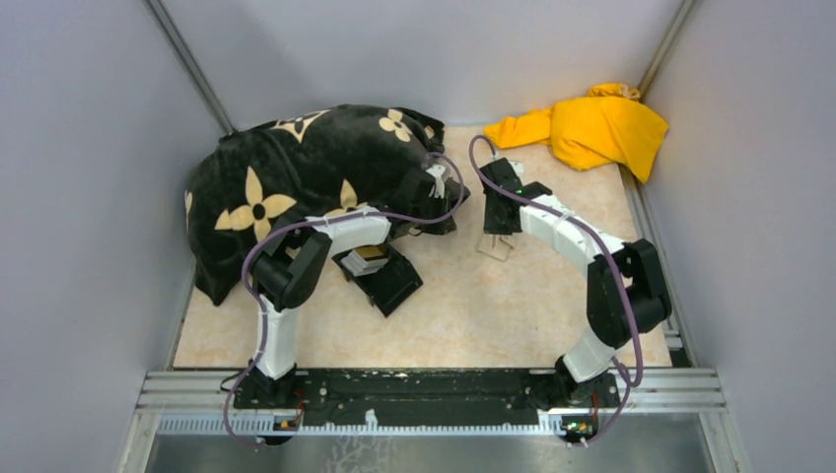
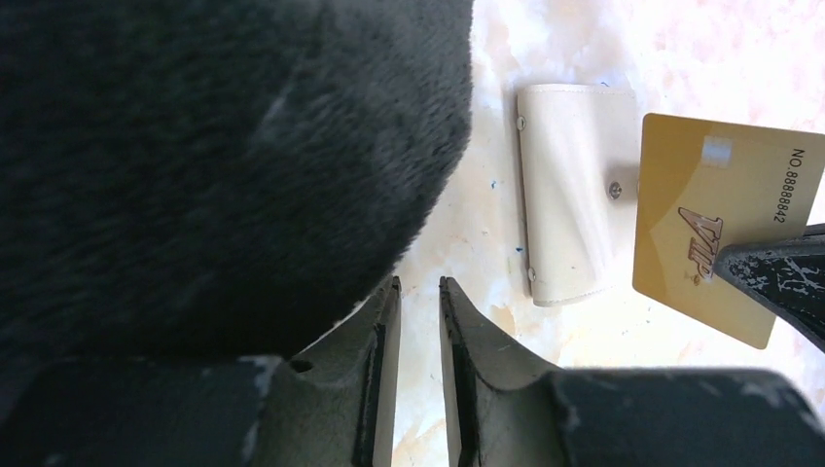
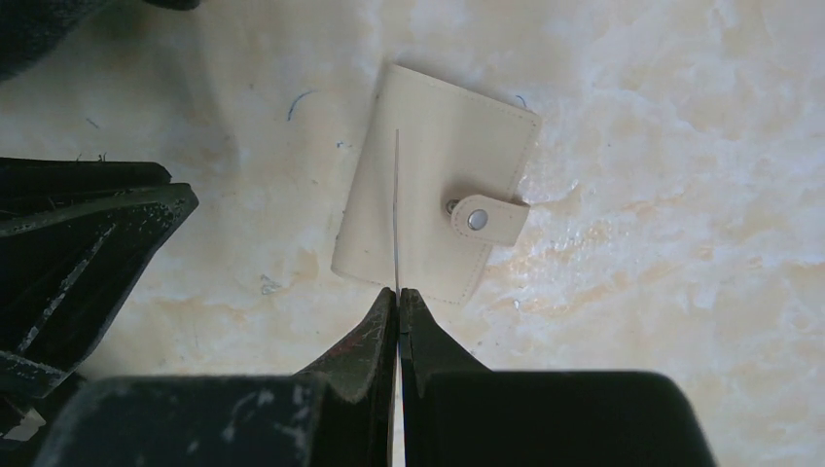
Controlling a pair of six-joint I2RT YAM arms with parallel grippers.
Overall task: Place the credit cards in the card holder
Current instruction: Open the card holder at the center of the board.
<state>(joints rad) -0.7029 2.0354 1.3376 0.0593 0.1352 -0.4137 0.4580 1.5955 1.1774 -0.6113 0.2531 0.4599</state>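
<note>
My right gripper (image 3: 399, 292) is shut on a gold-orange credit card (image 2: 715, 219). The card hangs upright just above the card holder (image 3: 438, 195) and shows only as a thin edge in the right wrist view. The holder is a cream folding wallet lying flat on the table, its clasp tab (image 3: 486, 219) unsnapped. My left gripper (image 2: 418, 284) hovers to the holder's left, beside the black blanket. Its jaws stand a narrow gap apart with nothing between them. In the top view the right gripper (image 1: 496, 225) is over the holder (image 1: 496, 246), and the left gripper (image 1: 439, 187) sits close by.
A black plush blanket (image 1: 296, 177) with beige flower marks is heaped at the back left and touches the left gripper's side. A black open box (image 1: 380, 274) lies under the left arm. A yellow cloth (image 1: 592, 128) is bunched at the back right. Grey walls enclose the table.
</note>
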